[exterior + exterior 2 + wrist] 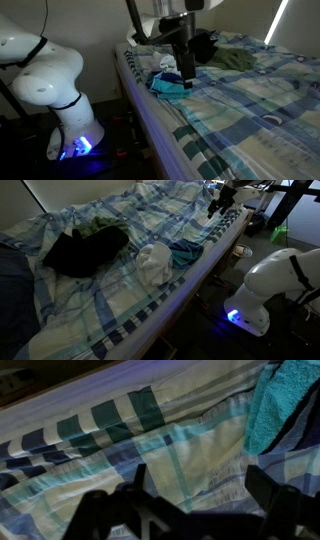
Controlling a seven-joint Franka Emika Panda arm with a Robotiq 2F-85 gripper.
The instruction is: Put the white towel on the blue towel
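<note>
The white towel (153,262) lies crumpled on the plaid bed cover near the bed's edge, also seen in an exterior view (167,65). The blue towel (186,252) lies bunched right beside it, touching it, and shows too in an exterior view (168,87). A corner of the blue towel shows at the upper right of the wrist view (288,400). My gripper (215,204) hangs above the bed's edge, apart from both towels, also seen in an exterior view (184,62). In the wrist view its fingers (200,490) are spread open and empty over the plaid cover.
A dark pile of clothes (85,248) with a green piece lies further in on the bed, also visible in an exterior view (215,50). The robot's white base (262,290) stands beside the bed on the floor. The plaid cover (120,430) is wrinkled.
</note>
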